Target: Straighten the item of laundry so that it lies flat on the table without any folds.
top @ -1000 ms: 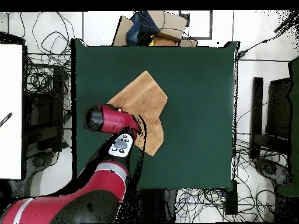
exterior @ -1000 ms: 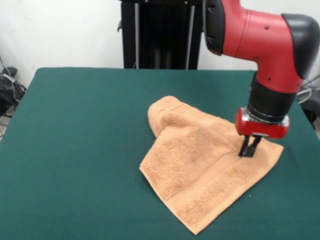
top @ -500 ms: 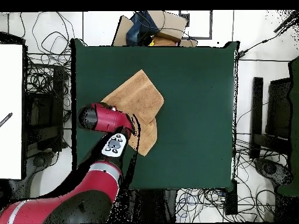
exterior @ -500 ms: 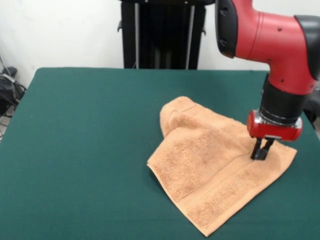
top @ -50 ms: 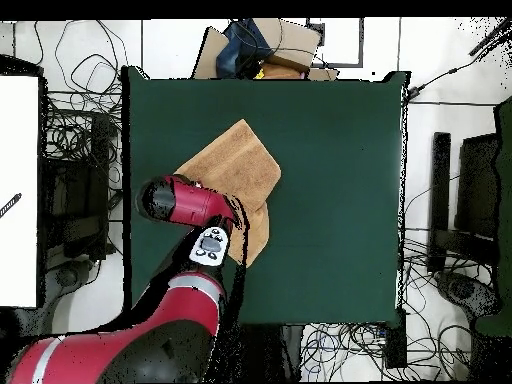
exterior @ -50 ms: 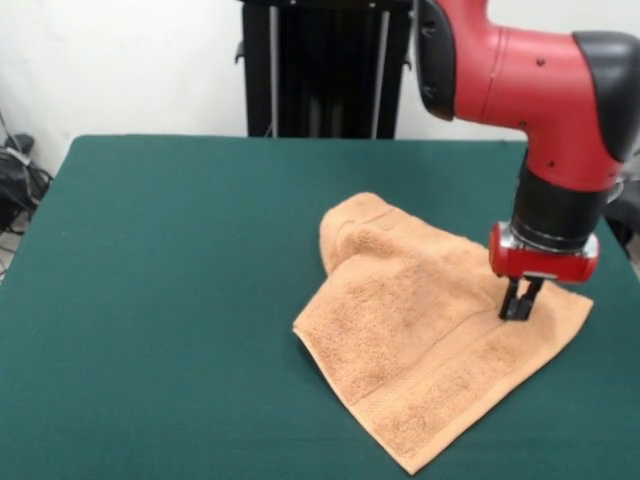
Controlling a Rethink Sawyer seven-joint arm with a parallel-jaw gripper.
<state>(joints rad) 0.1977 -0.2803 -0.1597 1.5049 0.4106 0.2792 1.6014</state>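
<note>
The item of laundry (exterior @ -50 ms: 420, 330) is a light orange-tan towel lying on the right half of the dark green table (exterior @ -50 ms: 160, 300). Its far-left corner is folded over into a rounded bump, and a crease runs down from that bump. My gripper (exterior @ -50 ms: 518, 302) points straight down onto the towel near its right corner, with the fingers drawn together and pinching the cloth. In the overhead view the towel (top @ -50 ms: 235, 165) shows beside the red arm (top @ -50 ms: 185, 200), which hides the gripper and the towel's corner. That corner lies close to the table's edge.
The black pedestal (exterior @ -50 ms: 325, 65) stands behind the table's far edge. Cables, a cardboard box (top @ -50 ms: 270, 45) and a white panel (top @ -50 ms: 20, 190) ring the table (top @ -50 ms: 330, 200) in the overhead view. The towel's right corner sits near the table's right edge.
Over the last second the gripper dragged the towel to the right. In the last half second the arm has shifted slightly left while the towel stayed put.
</note>
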